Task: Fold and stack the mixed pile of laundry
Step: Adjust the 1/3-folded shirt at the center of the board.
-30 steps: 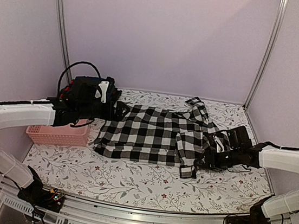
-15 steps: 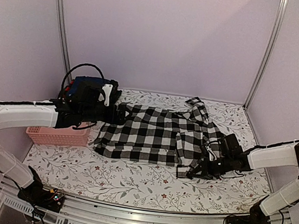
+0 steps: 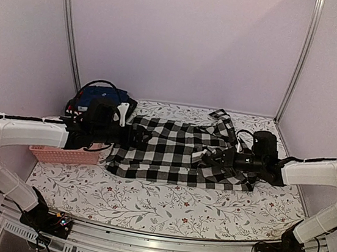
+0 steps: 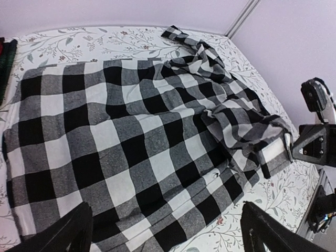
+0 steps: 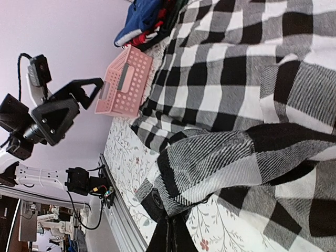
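Sleeve fold in hand, I judge: the large black-and-white checked fabric shirt point(image 3: 165, 156) lies spread mid-frame, with the right gripper point(image 3: 208, 159) clenched on its right-of-frame sleeve and the left gripper point(image 3: 140, 135) released over its left edge, so next that sleeve needs drawing across the body.

I read checked shirt point(image 3: 165, 153), mid-table: big black-and-white check, grey marl squares between | table point(image 3: 164, 208) cover: white, grey leafy vines, small red flowers | basket point(image 3: 60, 156), left edge: pink, slotted | trousers point(image 3: 95, 94), back-left corner: navy blue | walls point(image 3: 185, 42): pale lilac
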Controlling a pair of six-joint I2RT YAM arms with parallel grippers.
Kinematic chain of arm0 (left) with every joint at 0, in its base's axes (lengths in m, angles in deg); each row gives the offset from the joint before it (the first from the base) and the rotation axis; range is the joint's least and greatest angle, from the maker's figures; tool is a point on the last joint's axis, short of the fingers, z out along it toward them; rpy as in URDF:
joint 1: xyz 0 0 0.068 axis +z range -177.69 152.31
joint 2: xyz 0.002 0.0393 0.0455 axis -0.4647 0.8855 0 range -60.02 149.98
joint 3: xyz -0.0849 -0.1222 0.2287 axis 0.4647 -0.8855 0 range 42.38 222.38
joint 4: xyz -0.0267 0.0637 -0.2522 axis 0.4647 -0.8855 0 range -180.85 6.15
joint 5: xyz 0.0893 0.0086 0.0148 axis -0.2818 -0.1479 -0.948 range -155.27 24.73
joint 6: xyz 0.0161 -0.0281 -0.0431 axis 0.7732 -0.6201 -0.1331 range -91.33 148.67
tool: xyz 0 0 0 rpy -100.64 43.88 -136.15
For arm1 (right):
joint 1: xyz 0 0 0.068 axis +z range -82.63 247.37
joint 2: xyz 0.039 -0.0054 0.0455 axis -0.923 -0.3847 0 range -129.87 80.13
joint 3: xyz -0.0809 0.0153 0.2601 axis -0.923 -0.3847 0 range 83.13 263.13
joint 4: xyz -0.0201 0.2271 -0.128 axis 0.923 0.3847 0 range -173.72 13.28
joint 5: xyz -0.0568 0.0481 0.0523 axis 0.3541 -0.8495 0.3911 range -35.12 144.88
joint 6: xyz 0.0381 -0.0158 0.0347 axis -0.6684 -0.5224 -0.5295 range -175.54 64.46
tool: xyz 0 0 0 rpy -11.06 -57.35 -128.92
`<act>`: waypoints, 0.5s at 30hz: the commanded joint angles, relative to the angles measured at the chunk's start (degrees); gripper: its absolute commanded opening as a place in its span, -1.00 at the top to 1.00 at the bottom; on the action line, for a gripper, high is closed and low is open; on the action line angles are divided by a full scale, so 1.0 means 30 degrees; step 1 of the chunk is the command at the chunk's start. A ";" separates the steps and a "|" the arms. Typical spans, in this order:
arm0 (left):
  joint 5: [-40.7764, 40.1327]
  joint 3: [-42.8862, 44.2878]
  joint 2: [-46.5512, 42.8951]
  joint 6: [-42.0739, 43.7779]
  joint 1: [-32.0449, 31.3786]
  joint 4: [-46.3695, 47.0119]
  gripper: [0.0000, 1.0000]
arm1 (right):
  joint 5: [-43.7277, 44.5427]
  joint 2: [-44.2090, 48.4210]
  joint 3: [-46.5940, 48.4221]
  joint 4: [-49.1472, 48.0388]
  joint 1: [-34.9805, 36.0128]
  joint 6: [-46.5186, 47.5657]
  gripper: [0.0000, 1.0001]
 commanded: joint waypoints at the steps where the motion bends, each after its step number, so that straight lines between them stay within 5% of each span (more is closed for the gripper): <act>1: 0.1808 -0.0340 0.1391 -0.1786 -0.0734 0.2234 -0.94 | -0.0062 -0.2475 0.1622 -0.5130 0.0218 -0.1905 1.00; 15: 0.0798 -0.1458 0.1429 -0.3389 0.0930 0.2240 -0.89 | 0.0719 -1.0240 0.5139 -1.1674 0.3659 -0.3719 1.00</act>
